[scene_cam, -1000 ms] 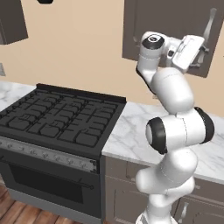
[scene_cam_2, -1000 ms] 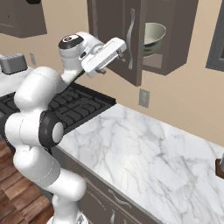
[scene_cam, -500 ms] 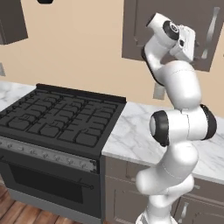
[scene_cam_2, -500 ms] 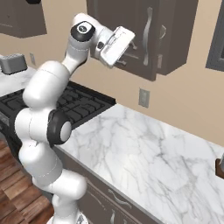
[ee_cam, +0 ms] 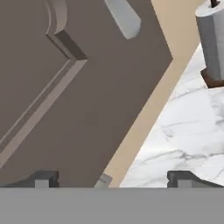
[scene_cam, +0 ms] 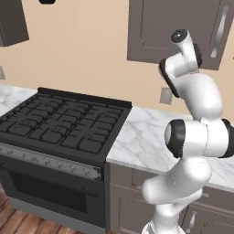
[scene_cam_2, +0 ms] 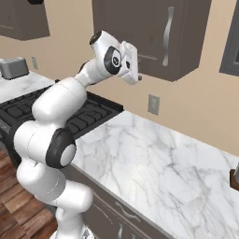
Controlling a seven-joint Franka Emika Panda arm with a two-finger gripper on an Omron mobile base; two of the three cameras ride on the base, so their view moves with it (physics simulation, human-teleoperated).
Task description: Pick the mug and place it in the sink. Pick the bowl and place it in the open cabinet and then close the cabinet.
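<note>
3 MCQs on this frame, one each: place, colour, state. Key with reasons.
1. Where is the gripper?
A. over the stove
B. up by the cabinet door
C. down at the floor

2. What colour is the countertop?
A. white marble
B. black
C. wood brown

3. How does the cabinet door stand?
A. off its hinges
B. wide open
C. shut

Key:
1 B, the door panel lies just ahead in the hand view.
2 A, white with grey veins.
3 C, the door lies flush, nothing inside shows.
</note>
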